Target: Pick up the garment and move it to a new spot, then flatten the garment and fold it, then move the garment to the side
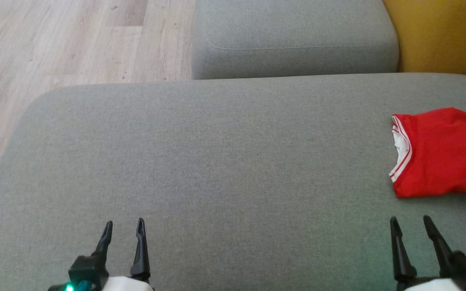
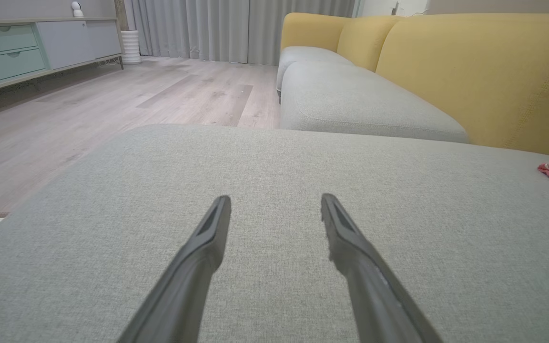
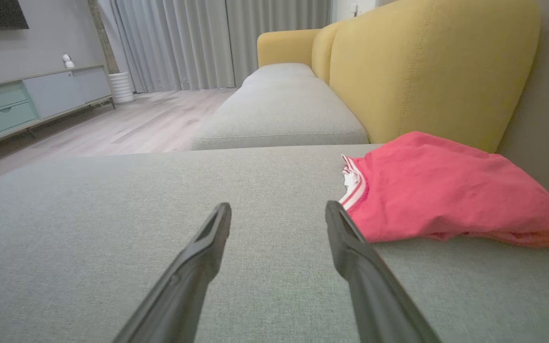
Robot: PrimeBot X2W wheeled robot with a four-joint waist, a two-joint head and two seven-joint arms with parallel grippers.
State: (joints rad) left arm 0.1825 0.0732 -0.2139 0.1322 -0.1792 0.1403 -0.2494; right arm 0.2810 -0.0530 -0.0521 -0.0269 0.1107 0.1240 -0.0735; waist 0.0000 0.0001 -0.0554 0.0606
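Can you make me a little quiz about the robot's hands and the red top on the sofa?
1. True or false: the right gripper is holding the red garment.
2. Which one is nearer the red garment? A: the left gripper. B: the right gripper.
3. Fill in the colour: the red garment lies on a big ___ cushion.

Key
1. False. The right gripper is open and empty, and the garment lies just ahead of it.
2. B. The left gripper is far over on the other side, open too.
3. Grey.
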